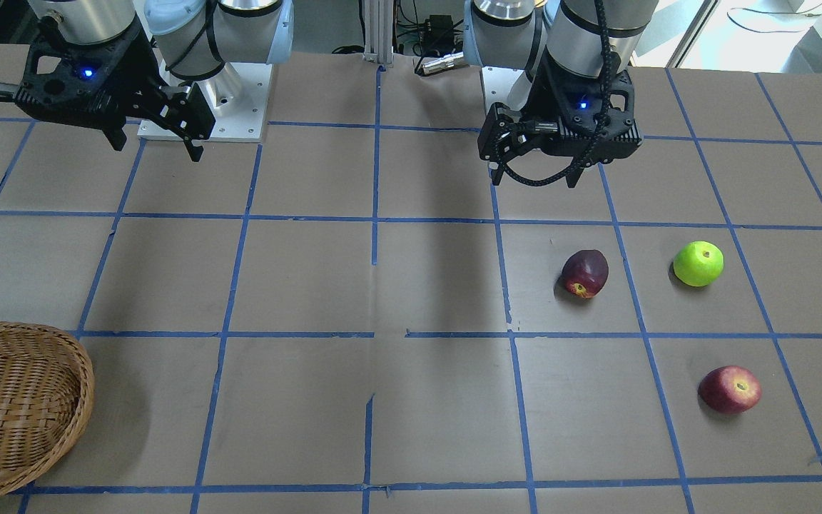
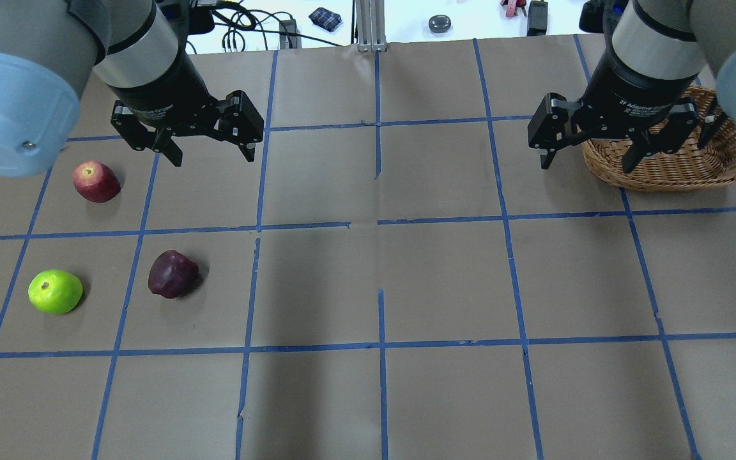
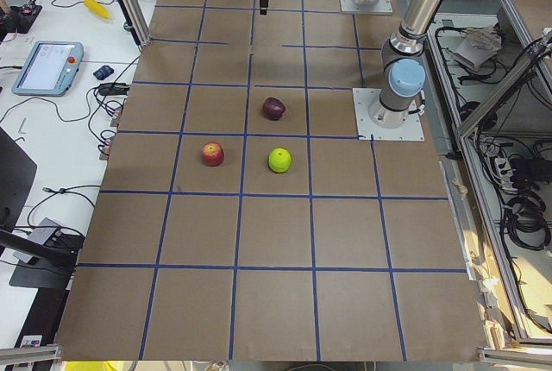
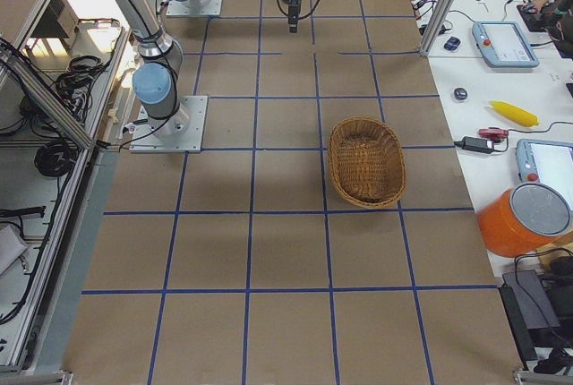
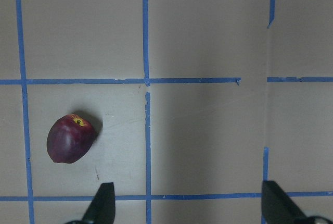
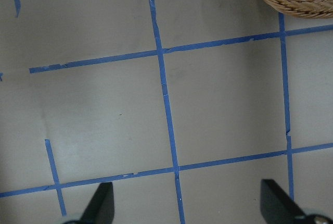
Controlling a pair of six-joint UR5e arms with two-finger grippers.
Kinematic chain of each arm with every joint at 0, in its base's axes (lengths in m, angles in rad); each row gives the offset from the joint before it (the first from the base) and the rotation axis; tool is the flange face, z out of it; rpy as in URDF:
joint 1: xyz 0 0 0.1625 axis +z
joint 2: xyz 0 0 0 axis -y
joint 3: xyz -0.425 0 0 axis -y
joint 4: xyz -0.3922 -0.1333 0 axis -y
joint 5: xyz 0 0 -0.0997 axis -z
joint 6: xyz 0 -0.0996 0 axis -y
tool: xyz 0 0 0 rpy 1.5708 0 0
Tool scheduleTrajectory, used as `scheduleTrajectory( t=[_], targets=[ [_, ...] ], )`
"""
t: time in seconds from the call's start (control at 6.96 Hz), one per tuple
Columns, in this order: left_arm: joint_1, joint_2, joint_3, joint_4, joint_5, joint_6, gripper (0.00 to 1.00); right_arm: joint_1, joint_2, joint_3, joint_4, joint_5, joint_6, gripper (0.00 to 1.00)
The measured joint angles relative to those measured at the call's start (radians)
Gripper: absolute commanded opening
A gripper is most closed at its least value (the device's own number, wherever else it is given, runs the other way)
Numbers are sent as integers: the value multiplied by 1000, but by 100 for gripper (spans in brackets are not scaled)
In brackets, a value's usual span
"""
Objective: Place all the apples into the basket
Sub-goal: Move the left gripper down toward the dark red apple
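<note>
So I count nothing done yet: nearest the robot, the lime-green apple (image 2: 55, 291) and dark purplish-red apple (image 2: 173, 274) lie on its left, with the brighter red apple (image 2: 96, 182) beyond. The left gripper (image 2: 213, 156) and right gripper (image 2: 586, 165) hang wide open and empty. Farthest, the oval light-brown wicker basket (image 2: 668, 172) holds nothing.

A dark red apple (image 5: 70, 138) lies on the table (image 5: 208, 135). The left end effector (image 5: 190, 208) hangs spread wide, one fingertip (image 5: 104, 203) well above the level of the apple, not touching it.
</note>
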Motion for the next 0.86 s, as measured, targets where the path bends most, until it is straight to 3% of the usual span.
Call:
scheduleTrajectory(
  t=[0.58,0.86],
  targets=[
    [15,-1,-5,-2,3,11,100,0,0,0,0,0,-1,100],
    [86,-2,-33,-24,7,118,100,0,0,0,-1,0,-1,100]
  ],
)
